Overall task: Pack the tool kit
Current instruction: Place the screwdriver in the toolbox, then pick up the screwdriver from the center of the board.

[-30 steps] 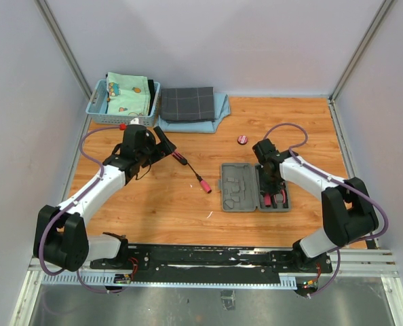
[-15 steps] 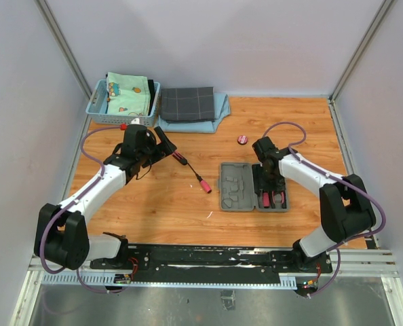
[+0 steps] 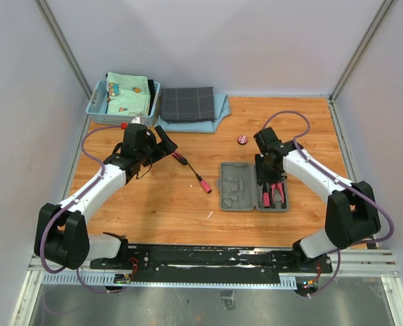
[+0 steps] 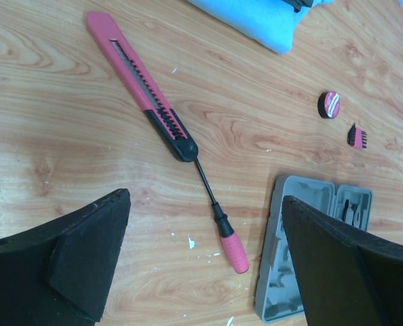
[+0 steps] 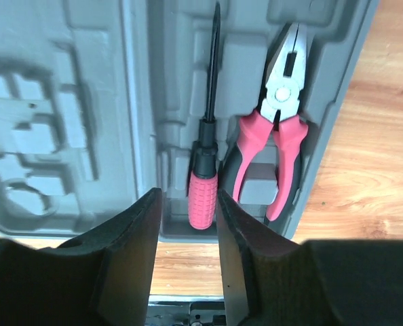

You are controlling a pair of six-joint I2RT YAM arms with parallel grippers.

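Right claw (image 5: 186,207) has shifted; screwdriver (image 5: 205,166) lies slotted between its parted fingertips.

Blue basket (image 3: 95,106) beside folded checked grey cloth (image 3: 186,103)

Your flat grey plastic hinged case (image 3: 237,187) lies open on the wooden table (image 3: 154,204), pink-handled pliers (image 5: 277,129) right of a pink-and-black screwdriver (image 5: 205,170) in its right half, second pink-gripped screwdriver (image 4: 218,221) and pink utility knife (image 4: 142,92) left of it, round pink tape (image 3: 242,140) behind.
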